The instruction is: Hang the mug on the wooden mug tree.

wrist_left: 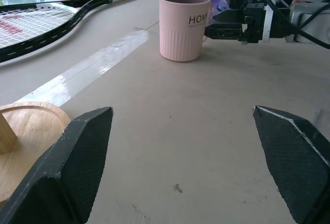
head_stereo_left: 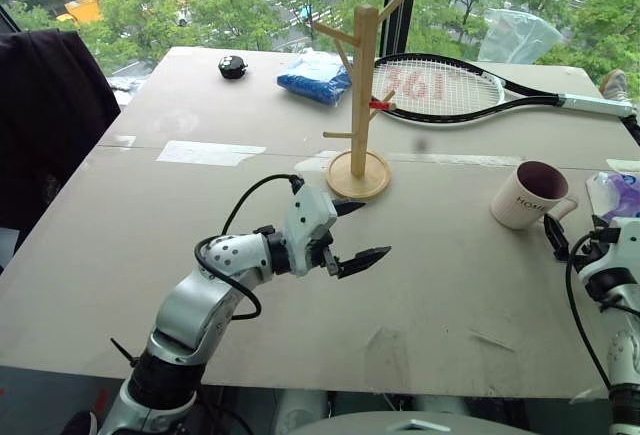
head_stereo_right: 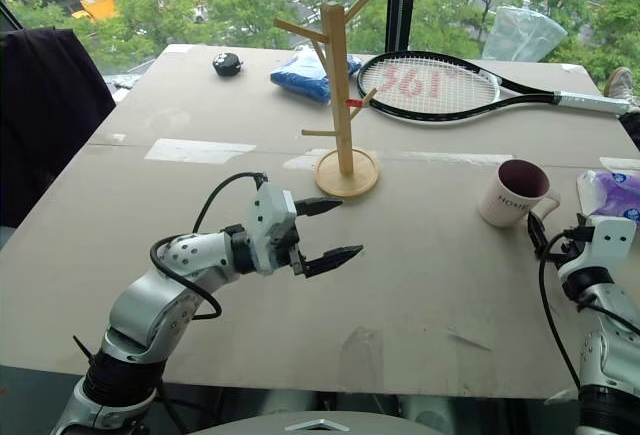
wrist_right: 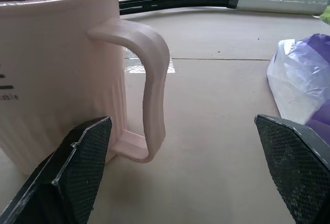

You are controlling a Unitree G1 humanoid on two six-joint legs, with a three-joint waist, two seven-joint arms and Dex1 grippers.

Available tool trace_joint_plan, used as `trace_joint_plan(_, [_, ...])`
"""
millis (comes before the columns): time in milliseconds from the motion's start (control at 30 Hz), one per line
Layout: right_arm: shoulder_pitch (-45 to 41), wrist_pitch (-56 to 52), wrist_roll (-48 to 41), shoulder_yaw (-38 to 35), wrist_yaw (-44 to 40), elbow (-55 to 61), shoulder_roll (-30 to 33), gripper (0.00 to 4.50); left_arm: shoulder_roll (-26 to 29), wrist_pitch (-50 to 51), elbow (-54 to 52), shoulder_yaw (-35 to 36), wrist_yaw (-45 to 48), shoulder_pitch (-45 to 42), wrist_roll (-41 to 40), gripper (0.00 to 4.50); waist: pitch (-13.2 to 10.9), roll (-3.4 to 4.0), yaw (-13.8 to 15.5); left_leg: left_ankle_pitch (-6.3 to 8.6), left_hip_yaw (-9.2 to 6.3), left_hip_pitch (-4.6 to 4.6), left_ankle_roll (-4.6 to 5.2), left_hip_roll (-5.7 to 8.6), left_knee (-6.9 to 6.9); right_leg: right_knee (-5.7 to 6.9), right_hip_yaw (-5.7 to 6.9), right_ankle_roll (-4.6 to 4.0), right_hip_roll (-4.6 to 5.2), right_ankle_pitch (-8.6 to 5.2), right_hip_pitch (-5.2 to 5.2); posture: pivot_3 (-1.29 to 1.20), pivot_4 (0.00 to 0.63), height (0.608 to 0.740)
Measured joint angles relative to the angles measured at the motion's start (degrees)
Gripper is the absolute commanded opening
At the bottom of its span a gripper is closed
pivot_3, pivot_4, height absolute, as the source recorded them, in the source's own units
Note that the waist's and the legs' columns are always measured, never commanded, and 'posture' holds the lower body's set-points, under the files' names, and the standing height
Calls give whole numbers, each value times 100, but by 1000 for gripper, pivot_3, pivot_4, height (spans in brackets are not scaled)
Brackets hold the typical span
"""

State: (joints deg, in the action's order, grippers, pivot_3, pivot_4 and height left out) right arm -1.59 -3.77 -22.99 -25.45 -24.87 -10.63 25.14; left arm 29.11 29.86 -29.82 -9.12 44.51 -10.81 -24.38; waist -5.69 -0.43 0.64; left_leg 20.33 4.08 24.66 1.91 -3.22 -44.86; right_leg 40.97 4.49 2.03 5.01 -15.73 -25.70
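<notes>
While the mug (head_stereo_left: 528, 196) stands upright on the table (head_stereo_left: 200, 255) off to my right, well apart from the wooden mug tree (head_stereo_left: 362, 95), my right gripper (wrist_right: 175, 177) sits at its handle (wrist_right: 149, 90) with the jaws spread wide and the loop between them, not yet pinched. In the right wrist view one fingertip (wrist_right: 82, 167) is close against the ribbed wall below the handle, the other far out toward a purple plastic bag (wrist_right: 301, 80). My left gripper (head_stereo_left: 355, 230) hangs released above the table in front of the tree's round base — empty. As I judge it, the step in hand is taking hold of the mug, and doing it well means keeping the loop between my fingers, then pinching the loop's upright bar while leaving the opening free, because that opening has to slide over a peg. I should keep my fingers level so the mug does not tip or skid, and stay clear of the bag. A tennis racket (head_stereo_left: 440, 90) lies behind the tree — I should not sweep it when carrying across.
</notes>
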Motion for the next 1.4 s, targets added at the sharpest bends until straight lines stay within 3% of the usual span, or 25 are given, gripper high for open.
trace_joint_plan(100, [-248, 43, -2, 8, -218, -459, 48, 3215, -1, -14, 0, -3, -2, 15, 1, 4500, 0, 0, 7, 0, 0, 0, 0, 0, 1, 1, 3, 0, 0, 0, 0, 0, 150, 654])
trace_joint_plan(133, [-306, 56, -5, 18, -296, -585, 48, 2549, 2, -18, 0, -4, 0, 26, 1, 4500, -1, 1, 7, 0, 0, 0, -1, 0, 4, 1, 4, 0, 0, 0, 0, 0, 150, 654])
trace_joint_plan(333, [-610, 159, -44, 54, -767, -984, 121, 59, 39, -35, 0, 3, -34, 81, 8, 4500, -6, 10, 1, 0, 2, 0, -1, 0, 3, -2, -3, 1, 1, 0, 0, 0, 150, 654])
trace_joint_plan(600, [-909, 4, -51, 321, -1458, -1178, 453, 59, -61, -271, 33, 39, -144, 271, 62, 4500, -12, 18, 6, 0, 0, 1, -1, 0, 3, -3, -2, 1, 1, 0, 0, 0, 150, 654])
trace_joint_plan(867, [-1359, -1315, 173, 1348, -1778, 613, 1335, 59, -931, -1702, 680, 534, -411, 878, 162, 4500, -25, 38, 1, 0, 3, 1, 0, -1, 3, -4, -4, 1, 6, 1, -3, 0, 150, 654])
trace_joint_plan(1000, [-2538, -2649, 401, 2303, -1992, 1991, 2228, 59, -1368, -2563, 816, 648, -335, 1261, 70, 4500, -31, 44, 3, 0, -2, 5, 1, 0, 11, -10, 8, -1, 10, 1, -7, 0, 150, 654])
trace_joint_plan(1100, [-3312, -3165, 520, 2816, -2235, 2391, 2484, 59, -1488, -2877, 815, 659, -256, 1309, -11, 4500, -27, 26, 57, 0, -9, 13, 0, 1, 24, -25, 31, -2, 9, 0, 2, 0, 150, 654])
trace_joint_plan(1400, [-5263, -4571, 717, 4002, -2731, 2503, 2419, 59, -1694, -3236, 811, 713, -245, 1140, -303, 4500, -39, 28, -3, 4, -18, 9, 8, 8, 29, -24, 26, 0, 23, 2, 0, 0, 150, 654])
